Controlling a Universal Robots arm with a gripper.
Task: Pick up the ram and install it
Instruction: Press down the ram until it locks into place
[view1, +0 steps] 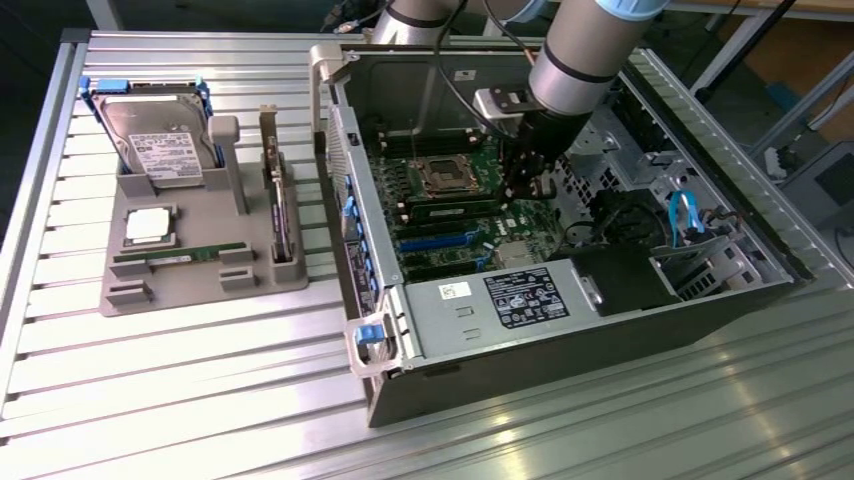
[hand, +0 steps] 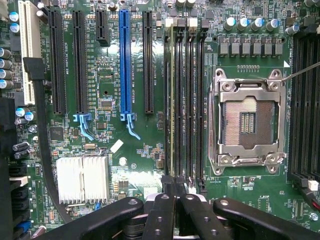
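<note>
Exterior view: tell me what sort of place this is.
Probably a robotics lab or test bench for computer assembly. An open computer case lies on a slatted metal table, a grey fixture holds a hard drive and a ram stick, and the gripper hangs inside the case.

The arm (view1: 587, 55) slants down from above with its wrist directly over the end effector (view1: 525, 185), which points straight down, its dark fingers (hand: 165, 210) drawn fully together at the tips and the outer linkages splayed to either side behind them.
</note>
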